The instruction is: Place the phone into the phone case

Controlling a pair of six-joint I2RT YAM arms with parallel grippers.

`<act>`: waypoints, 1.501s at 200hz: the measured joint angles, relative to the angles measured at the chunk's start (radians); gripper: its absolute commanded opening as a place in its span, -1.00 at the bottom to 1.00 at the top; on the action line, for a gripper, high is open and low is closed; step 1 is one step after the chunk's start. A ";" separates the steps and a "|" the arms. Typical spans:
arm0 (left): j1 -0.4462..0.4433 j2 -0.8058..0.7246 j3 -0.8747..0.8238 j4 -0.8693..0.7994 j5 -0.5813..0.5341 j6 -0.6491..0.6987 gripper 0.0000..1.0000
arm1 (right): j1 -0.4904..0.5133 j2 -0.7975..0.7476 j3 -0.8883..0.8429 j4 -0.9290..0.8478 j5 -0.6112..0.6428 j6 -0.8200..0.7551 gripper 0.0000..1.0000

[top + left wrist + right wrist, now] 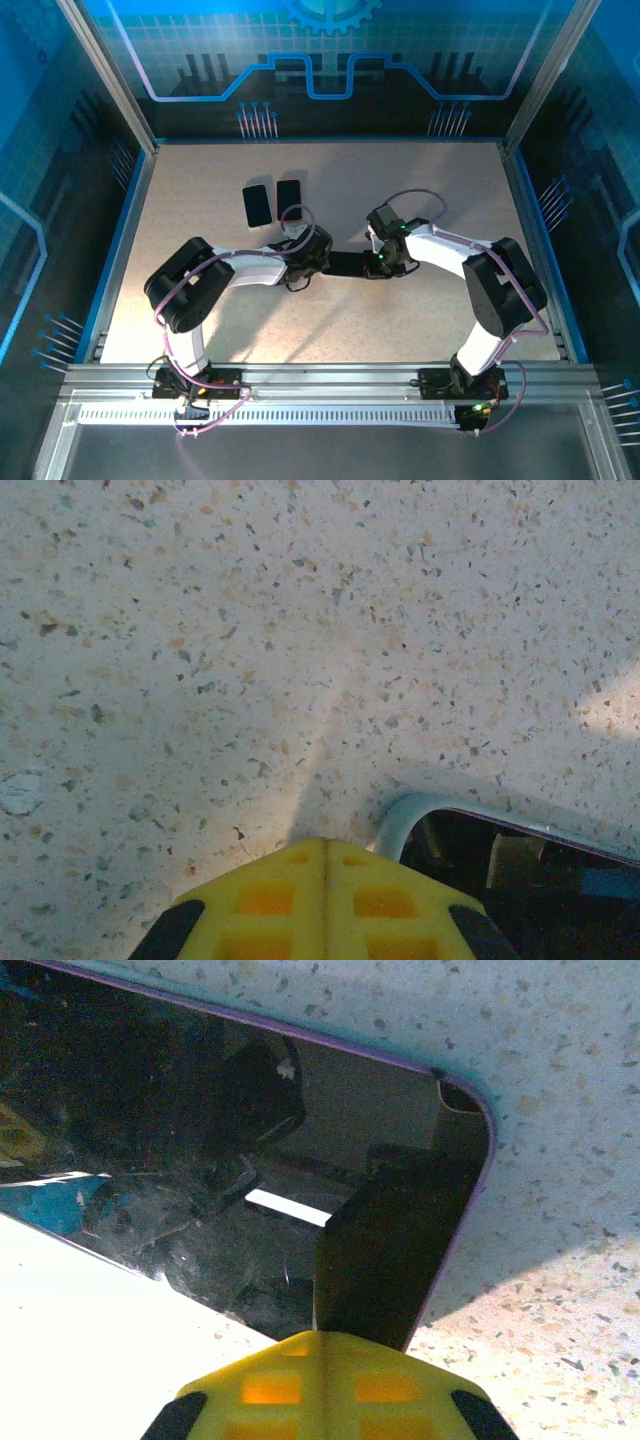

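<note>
The phone (345, 265) lies screen-up at mid-frame on the bench (420, 200), purple-edged as if cased, between the left pincer (325, 860) and right pincer (318, 1345), both closed and empty; I judge seating in hand, so next I press its corners evenly.

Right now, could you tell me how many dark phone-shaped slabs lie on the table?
3. A larger slab and a narrower slab lie side by side, far left of centre; a third slab lies nearer, between left claw and right claw. Others may be hidden.
</note>
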 measured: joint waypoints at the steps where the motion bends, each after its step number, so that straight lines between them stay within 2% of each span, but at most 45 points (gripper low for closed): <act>1: 0.000 0.000 0.000 0.000 0.000 0.000 -1.00 | 0.000 0.000 0.000 0.000 0.000 0.001 -1.00; 108: -0.001 0.000 0.000 -0.002 -0.001 0.000 -1.00 | 0.003 0.013 -0.003 0.014 -0.014 0.035 -1.00; 183: -0.008 0.000 0.000 -0.005 -0.019 0.001 -1.00 | 0.003 -0.055 -0.003 0.002 -0.037 0.011 -1.00; 228: -0.008 0.000 0.002 -0.008 -0.019 0.002 -1.00 | -0.035 -0.101 0.059 -0.037 -0.045 -0.030 -1.00; 300: -0.008 0.000 0.003 -0.012 -0.019 0.003 -1.00 | -0.070 -0.073 0.039 -0.038 -0.048 -0.060 -1.00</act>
